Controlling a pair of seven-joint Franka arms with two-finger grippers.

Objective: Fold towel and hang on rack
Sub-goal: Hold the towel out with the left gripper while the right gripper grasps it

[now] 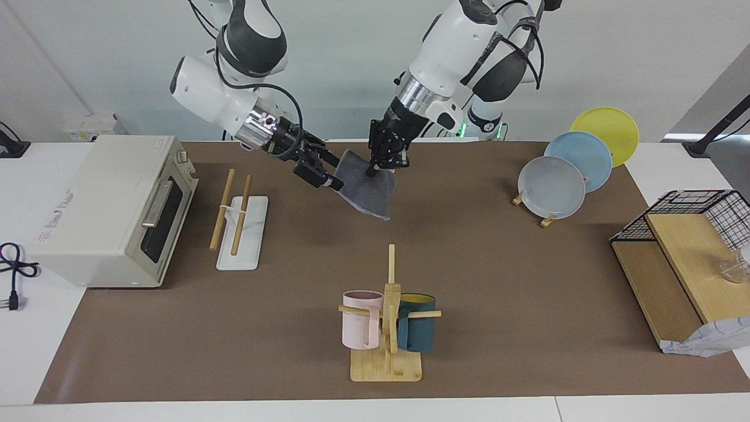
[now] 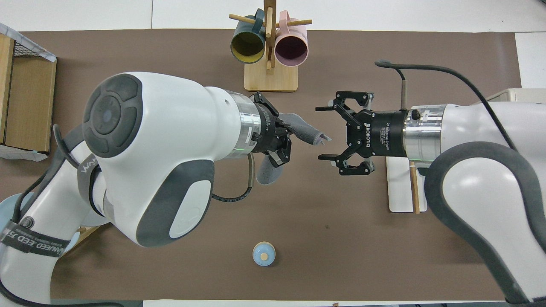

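The towel (image 1: 368, 191) hangs in the air over the middle of the mat, its dark grey face showing. My left gripper (image 1: 384, 163) is shut on its top edge. In the overhead view the towel (image 2: 299, 130) sticks out from the left gripper (image 2: 285, 137), with one corner pointing at my right gripper (image 2: 325, 133). The right gripper (image 1: 333, 174) is open, and the towel's corner lies level with the gap between its fingertips; I cannot tell whether they touch. The rack (image 1: 239, 215) stands on its white base toward the right arm's end. The right arm covers most of the rack (image 2: 399, 192) from above.
A toaster oven (image 1: 111, 211) stands beside the rack at the right arm's end. The mug stand (image 1: 387, 328) is farther from the robots, at mid-table. A plate stand (image 1: 562, 173), a wire basket on wooden shelves (image 1: 685, 246) and a pale cloth (image 1: 712, 340) are at the left arm's end. A small blue knob (image 2: 264, 254) lies near the robots.
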